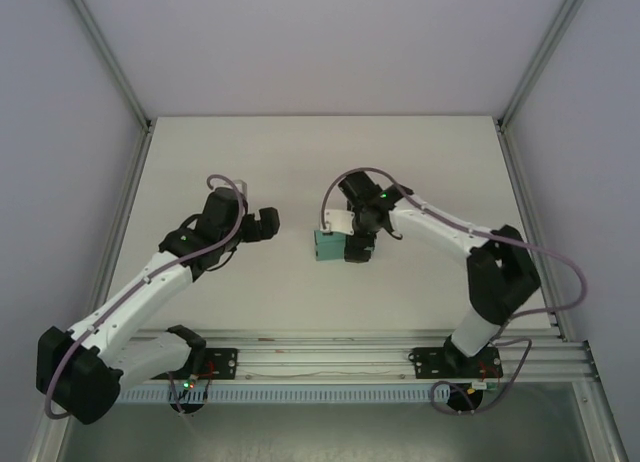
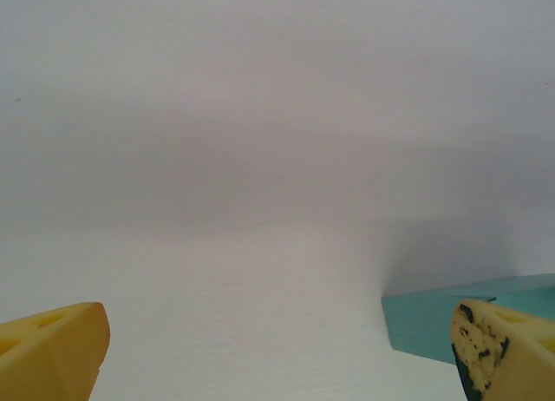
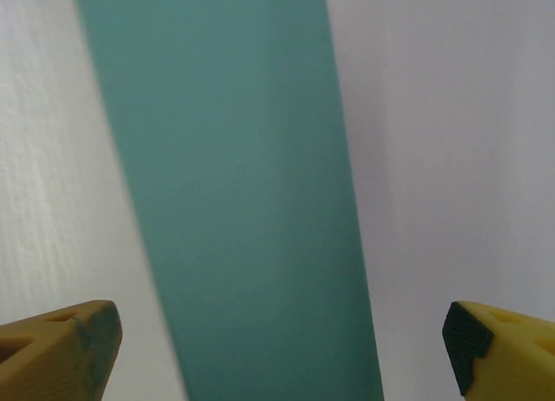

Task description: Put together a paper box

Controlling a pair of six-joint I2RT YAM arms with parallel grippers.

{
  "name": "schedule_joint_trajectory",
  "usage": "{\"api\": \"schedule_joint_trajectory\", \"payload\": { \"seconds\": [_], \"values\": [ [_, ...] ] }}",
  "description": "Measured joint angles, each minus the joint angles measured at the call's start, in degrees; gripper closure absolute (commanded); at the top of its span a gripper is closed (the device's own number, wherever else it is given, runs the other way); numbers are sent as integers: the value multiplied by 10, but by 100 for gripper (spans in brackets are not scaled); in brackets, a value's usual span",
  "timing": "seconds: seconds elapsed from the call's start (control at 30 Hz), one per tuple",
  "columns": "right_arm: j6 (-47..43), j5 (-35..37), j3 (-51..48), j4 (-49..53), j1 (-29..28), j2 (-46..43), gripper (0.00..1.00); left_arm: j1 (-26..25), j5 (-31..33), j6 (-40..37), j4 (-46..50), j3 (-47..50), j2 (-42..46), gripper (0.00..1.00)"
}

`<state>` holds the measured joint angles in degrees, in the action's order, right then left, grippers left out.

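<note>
Both gape empty: my left gripper (image 1: 266, 225) waits near, left of the box (image 1: 328, 246), my right gripper (image 1: 358, 248) above its right half. I'd square up and press from both sides together, lest it skid.

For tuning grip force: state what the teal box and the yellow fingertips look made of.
The paper box looks like thin matte card: flat teal colour, no gloss, sharp folded edges. The fingertips of the right gripper look like moulded yellow plastic with a dull sheen. The dark pads on their inner faces may be rubber, but that is a guess.
</note>
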<state>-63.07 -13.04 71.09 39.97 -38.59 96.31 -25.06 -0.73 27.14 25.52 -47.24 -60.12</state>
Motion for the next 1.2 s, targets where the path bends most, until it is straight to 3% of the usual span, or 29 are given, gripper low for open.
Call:
{"api": "schedule_joint_trajectory", "payload": {
  "seconds": [0.1,0.17,0.2,0.47,0.63,0.87,1.2],
  "values": [
    [-8,42,6,-2,-16,36,19,1,14,0,2,9,12,0],
    [-6,66,2,-12,-26,50,35,1,17,3,5,13,13,0],
    [-3,77,-3,-25,-31,51,38,1,18,4,7,15,12,0],
    [9,193,-77,-182,-49,40,47,1,19,4,13,17,3,0],
    [-1,266,-127,-283,-58,40,37,1,19,4,13,17,3,0],
    [10,291,-147,-294,-73,39,0,1,19,5,13,24,5,0],
    [54,202,-152,-220,-82,-48,0,1,20,4,12,24,11,0]
  ]
}}
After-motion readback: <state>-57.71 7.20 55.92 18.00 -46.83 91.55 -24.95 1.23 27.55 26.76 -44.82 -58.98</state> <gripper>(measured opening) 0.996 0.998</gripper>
